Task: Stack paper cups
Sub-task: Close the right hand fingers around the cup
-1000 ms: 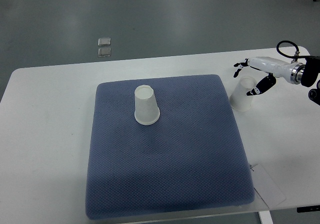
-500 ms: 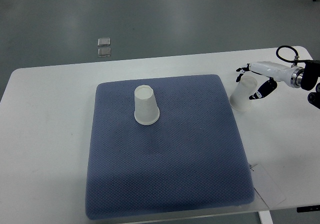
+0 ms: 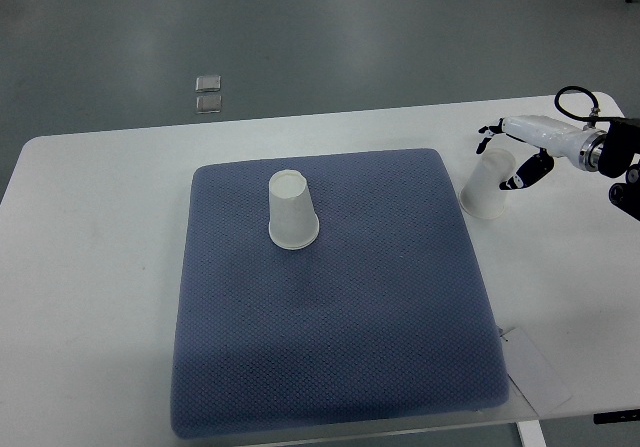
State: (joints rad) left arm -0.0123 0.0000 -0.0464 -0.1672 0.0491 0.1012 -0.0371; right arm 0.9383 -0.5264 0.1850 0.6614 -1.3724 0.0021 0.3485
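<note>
Your right robot hand (image 3: 512, 153) is at the paper cup (image 3: 486, 187) at the right side of the table (image 3: 90, 267). As a second ago, the dark fingertips (image 3: 517, 179) sit against the cup's upper end, with the thumb side reaching over from behind. The fingers are still wide open around the cup, so you cannot yet call it a firm hold: the cup has barely shifted and appears to rest on the table, upside down, just beside the mat's right edge.

What this means for you: the approach looks finished and the grasp is the step in hand. Nothing has been stacked yet. The second paper cup (image 3: 293, 212) stands upside down on the mat, well apart from the one you are reaching for, left of the mat's centre and untouched.

Your left arm does not show in the view.

Expect the thin cup to deform or skid sideways if the fingers squeeze unevenly, so confirm the hold before lifting toward the cup on the mat.
</note>
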